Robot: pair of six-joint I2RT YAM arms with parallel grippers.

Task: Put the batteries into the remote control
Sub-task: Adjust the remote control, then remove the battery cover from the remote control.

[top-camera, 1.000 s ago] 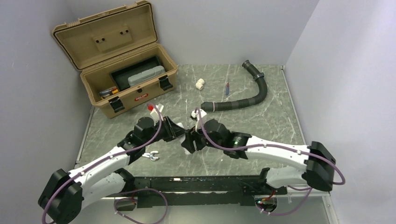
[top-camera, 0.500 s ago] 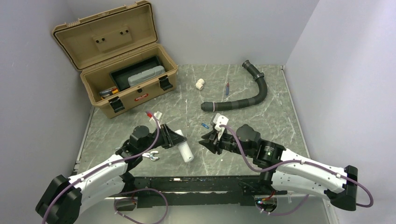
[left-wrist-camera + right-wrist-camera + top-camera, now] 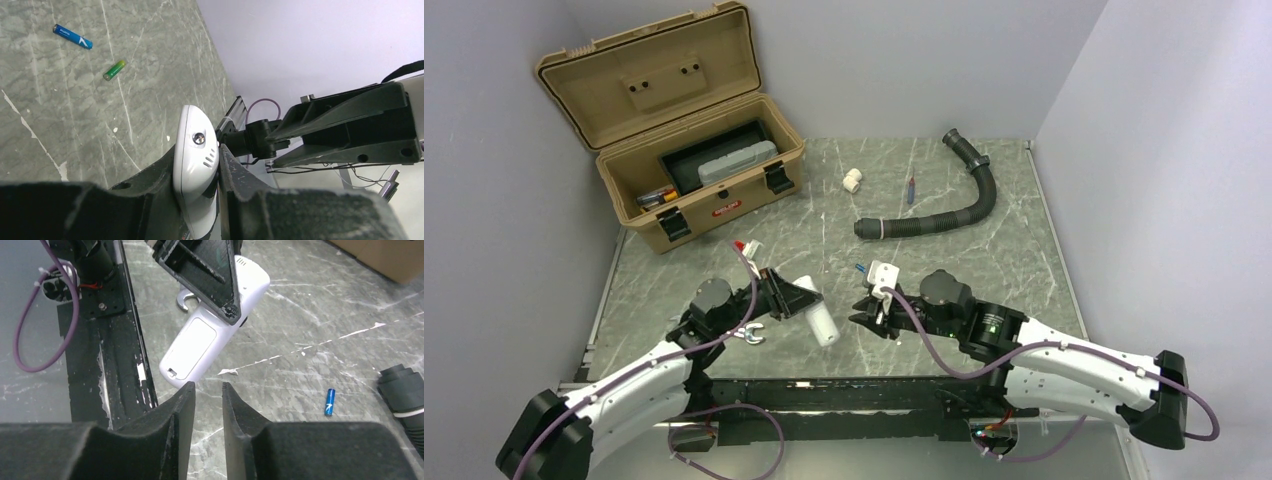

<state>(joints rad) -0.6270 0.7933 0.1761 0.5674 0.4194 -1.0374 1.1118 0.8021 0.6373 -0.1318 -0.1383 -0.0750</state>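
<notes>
My left gripper point(image 3: 797, 298) is shut on the white remote control point(image 3: 823, 323) and grips it by its sides near one end point(image 3: 196, 165). In the right wrist view the remote point(image 3: 207, 342) shows its plain back with the cover in place. My right gripper point(image 3: 863, 311) is open and empty, a short way right of the remote, its tips point(image 3: 208, 387) just past the remote's free end. The blue battery point(image 3: 861, 268) lies on the table point(image 3: 330, 401). The left wrist view shows the blue battery point(image 3: 73, 36) and the green battery point(image 3: 114, 70) lying apart. The green one is hidden in the top view.
An open tan toolbox point(image 3: 694, 150) stands at the back left. A black corrugated hose point(image 3: 944, 210), a white pipe fitting point(image 3: 852, 180) and a red-and-blue stick point(image 3: 911, 189) lie at the back. A small wrench point(image 3: 746, 335) lies near the left gripper. The black base rail point(image 3: 120, 340) runs along the near edge.
A second ago both grippers met at the remote. The right gripper has pulled away to the right and nearer. The left gripper keeps the remote and has drawn back slightly.
</notes>
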